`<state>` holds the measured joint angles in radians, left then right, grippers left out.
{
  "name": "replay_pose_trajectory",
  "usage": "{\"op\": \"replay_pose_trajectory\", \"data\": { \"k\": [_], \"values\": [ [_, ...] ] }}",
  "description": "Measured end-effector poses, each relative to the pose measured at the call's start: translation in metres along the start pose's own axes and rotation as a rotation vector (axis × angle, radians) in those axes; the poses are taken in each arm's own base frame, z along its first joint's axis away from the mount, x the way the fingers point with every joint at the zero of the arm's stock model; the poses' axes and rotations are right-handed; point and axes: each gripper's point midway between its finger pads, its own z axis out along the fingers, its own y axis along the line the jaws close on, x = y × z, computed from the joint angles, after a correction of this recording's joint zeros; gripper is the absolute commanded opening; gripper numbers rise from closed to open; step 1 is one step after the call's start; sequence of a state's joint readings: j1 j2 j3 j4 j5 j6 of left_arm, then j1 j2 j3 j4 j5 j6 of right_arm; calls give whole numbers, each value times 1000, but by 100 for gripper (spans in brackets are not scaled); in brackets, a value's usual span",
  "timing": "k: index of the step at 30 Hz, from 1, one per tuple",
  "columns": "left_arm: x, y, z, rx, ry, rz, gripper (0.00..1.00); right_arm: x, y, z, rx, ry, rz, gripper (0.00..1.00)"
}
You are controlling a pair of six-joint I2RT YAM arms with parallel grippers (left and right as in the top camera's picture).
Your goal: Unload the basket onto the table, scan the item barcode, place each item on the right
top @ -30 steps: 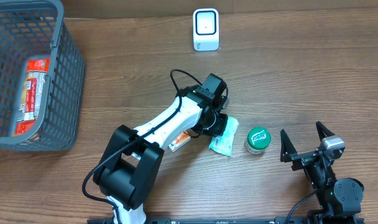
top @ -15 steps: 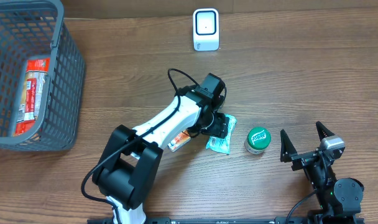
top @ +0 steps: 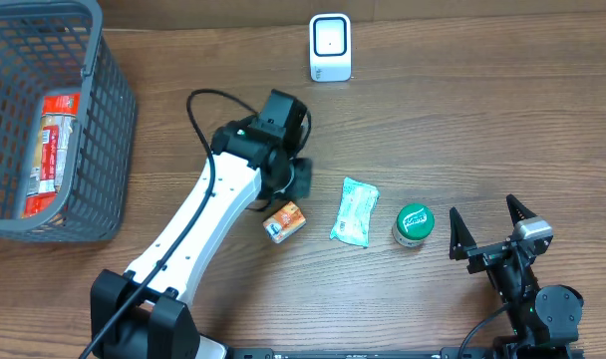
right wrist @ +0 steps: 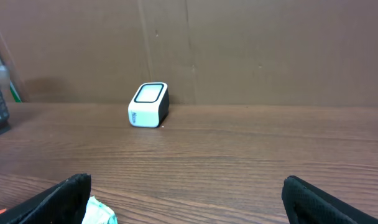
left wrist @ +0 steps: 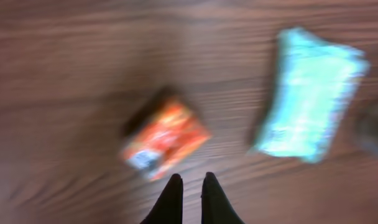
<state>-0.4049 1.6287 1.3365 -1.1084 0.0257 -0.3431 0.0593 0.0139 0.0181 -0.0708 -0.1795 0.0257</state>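
Your left tool (left wrist: 189,186): pinched closed, empty | right tool (top: 482,211): spread wide | teal packet (top: 356,211): flat on tabletop (top: 482,100), long axis 1-to-7 o'clock

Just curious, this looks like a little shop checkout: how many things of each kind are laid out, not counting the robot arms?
Loose grocery items: 3 (orange packet, pale green pouch, green-lidded tub)
Basket: 1
Red packet inside it: 1
Scanner: 1
Total: 6
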Motion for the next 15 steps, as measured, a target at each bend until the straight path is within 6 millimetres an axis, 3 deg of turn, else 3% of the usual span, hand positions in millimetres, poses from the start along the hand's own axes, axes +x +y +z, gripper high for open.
{"op": "replay_pose_trajectory", "data": {
  "k": [2,6,12,15],
  "values": [
    [4,15,8,-80,12,-19,5,0,0,0,0,0,0,100],
    [15,37,42,-195,38,-50,6,0,0,0,0,0,0,100],
    [53,59,93,-291,172,-55,7,0,0,0,0,0,0,100],
    [59,62,99,-308,201,-53,4,0,0,0,0,0,0,100]
  ]
}}
